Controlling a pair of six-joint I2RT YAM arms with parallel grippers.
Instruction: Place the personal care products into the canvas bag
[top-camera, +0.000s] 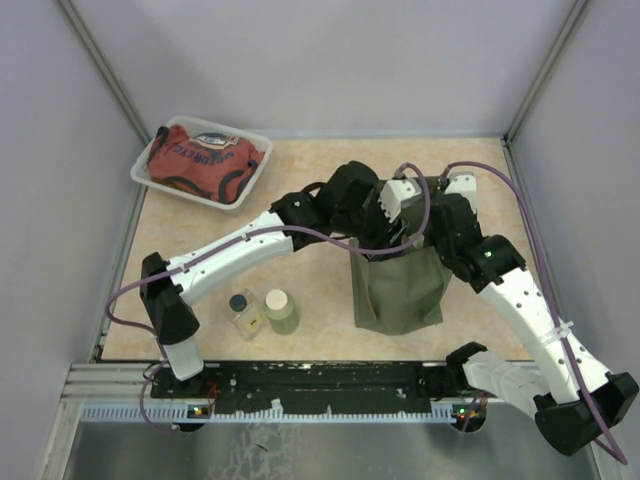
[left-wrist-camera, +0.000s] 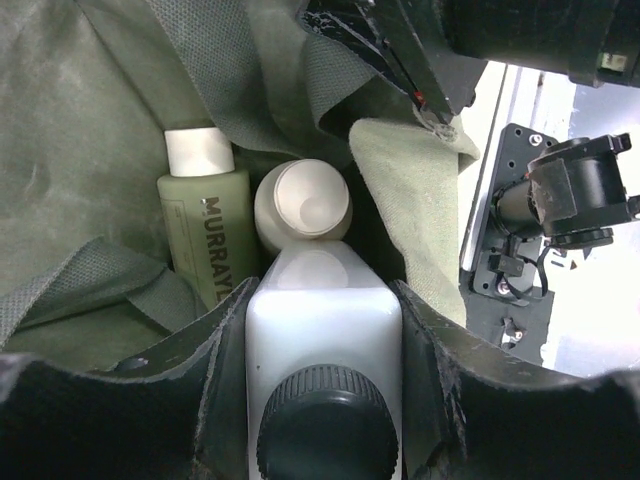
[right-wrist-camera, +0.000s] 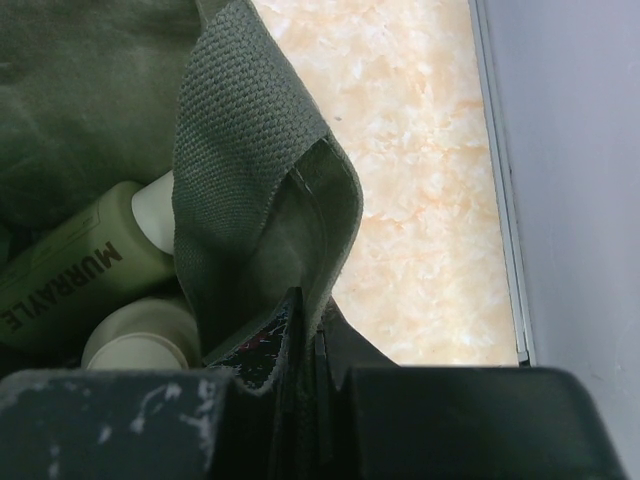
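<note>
Cap (left-wrist-camera: 322, 430) nearest, then the left gripper (left-wrist-camera: 322, 300) clamped on the clear bottle (left-wrist-camera: 322, 350), its long axis pointing down into the bag (left-wrist-camera: 70, 130); just beyond its base lie the MURRAYLE bottle (left-wrist-camera: 205, 235) and beige bottle (left-wrist-camera: 303, 205); right gripper (right-wrist-camera: 305, 350), closed, pinches the rim (right-wrist-camera: 260, 180).
</note>
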